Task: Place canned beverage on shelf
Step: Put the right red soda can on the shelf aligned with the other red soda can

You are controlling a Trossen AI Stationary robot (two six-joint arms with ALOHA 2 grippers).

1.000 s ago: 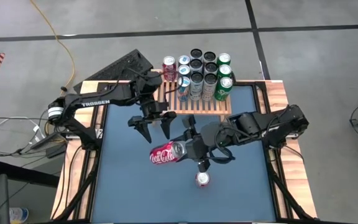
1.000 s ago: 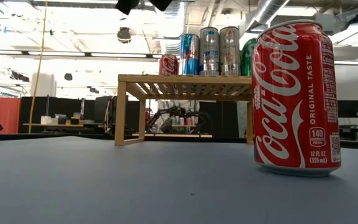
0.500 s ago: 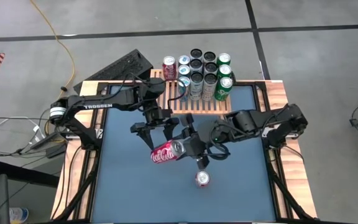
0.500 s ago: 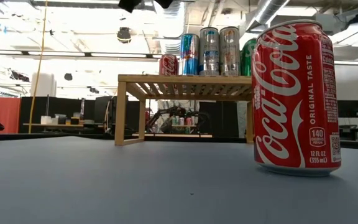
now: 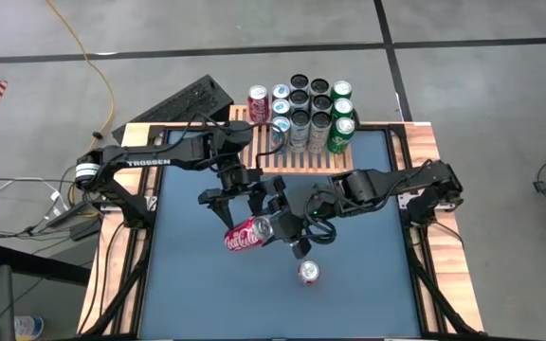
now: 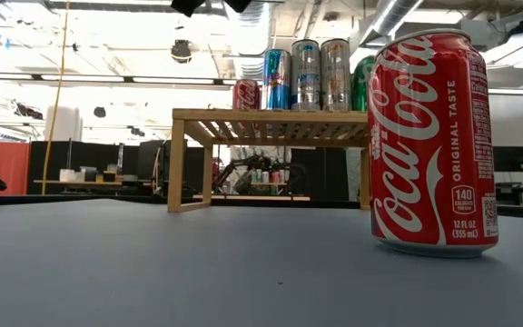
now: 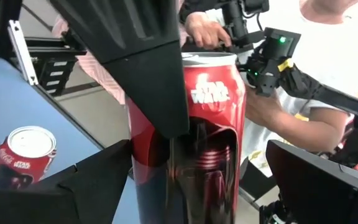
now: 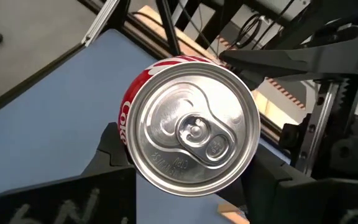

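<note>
A red Coca-Cola can (image 5: 245,235) hangs over the middle of the blue table, and my right gripper (image 5: 267,227) is shut on it. Its silver top (image 8: 194,130) faces back toward my right wrist. My left gripper (image 5: 236,208) is open, and its two fingers (image 7: 98,180) stand on either side of this can's lower half. A second red can (image 5: 309,273) stands upright on the table near the front, large in the low view (image 6: 429,136). The light-wood shelf (image 5: 306,159) stands at the far edge with several cans (image 5: 301,109) on its slats. My right gripper pinches the can's side wall just below the top rim (image 8: 127,121) between its two fingers, one on each side. The fingers (image 7: 148,74) lie along the can, coming from the table's right and slanting down. The can is lifted clear and tilted, its bottom toward the table's left.
The shelf (image 6: 271,116) has bare slats in front of its cans. A keyboard (image 5: 192,98) lies on the floor beyond the far left corner. In the left wrist view, a person's hand (image 7: 204,28) shows beyond the table.
My right gripper has carried the can a little toward the table's left edge and slightly down. My left gripper has edged toward the near edge, closer to the can, and its fingers now flank it. Neither gripper has opened or shut.
</note>
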